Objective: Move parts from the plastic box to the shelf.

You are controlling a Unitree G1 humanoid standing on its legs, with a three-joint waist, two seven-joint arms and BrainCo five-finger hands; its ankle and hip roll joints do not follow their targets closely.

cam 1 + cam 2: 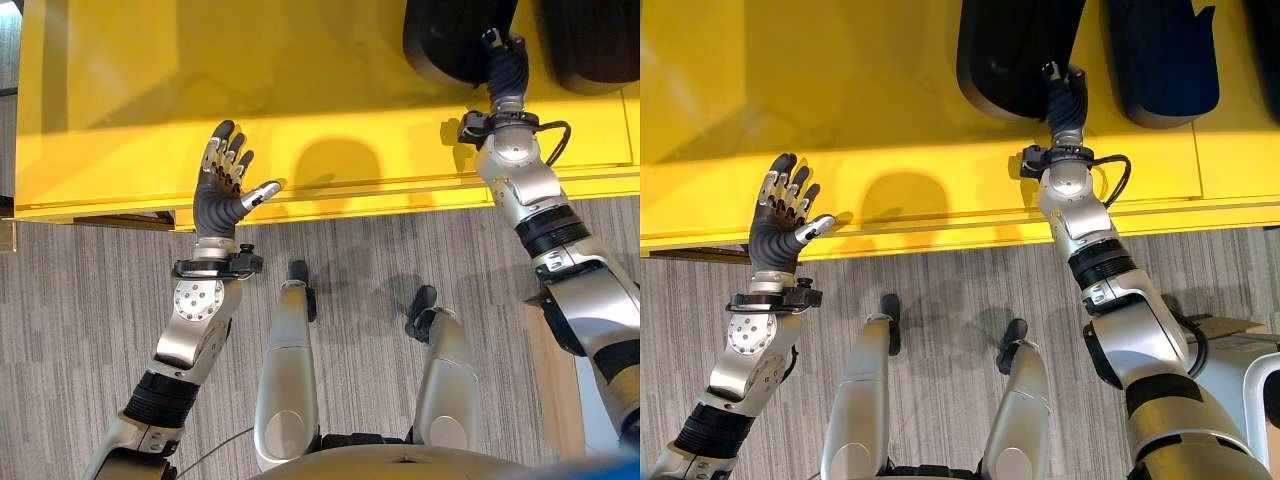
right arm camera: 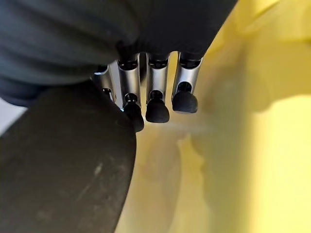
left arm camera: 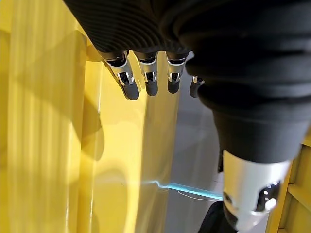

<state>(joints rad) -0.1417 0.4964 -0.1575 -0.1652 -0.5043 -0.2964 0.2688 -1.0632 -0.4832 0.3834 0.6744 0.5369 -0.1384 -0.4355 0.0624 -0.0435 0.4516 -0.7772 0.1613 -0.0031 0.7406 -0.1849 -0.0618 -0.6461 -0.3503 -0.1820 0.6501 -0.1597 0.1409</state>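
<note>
Three black moulded parts lie at the far side of the yellow shelf point(image 1: 120, 80), one large point(image 1: 1015, 50) and two further right point(image 1: 1160, 60). My right hand point(image 1: 1065, 95) reaches over the shelf to the near edge of the large black part point(image 2: 63, 165). Its fingers point(image 2: 158, 97) are curled just past the part's rim, above the yellow surface, and the thumb is hidden behind the part. My left hand point(image 1: 220, 180) is held up open at the shelf's front edge, fingers point(image 3: 148, 80) spread, holding nothing.
The shelf's front lip point(image 1: 400, 195) runs across the view. Grey striped carpet point(image 1: 80, 320) lies on the near side of it. A light wooden edge point(image 1: 555, 380) and a pale box corner point(image 1: 1255, 380) stand at the right.
</note>
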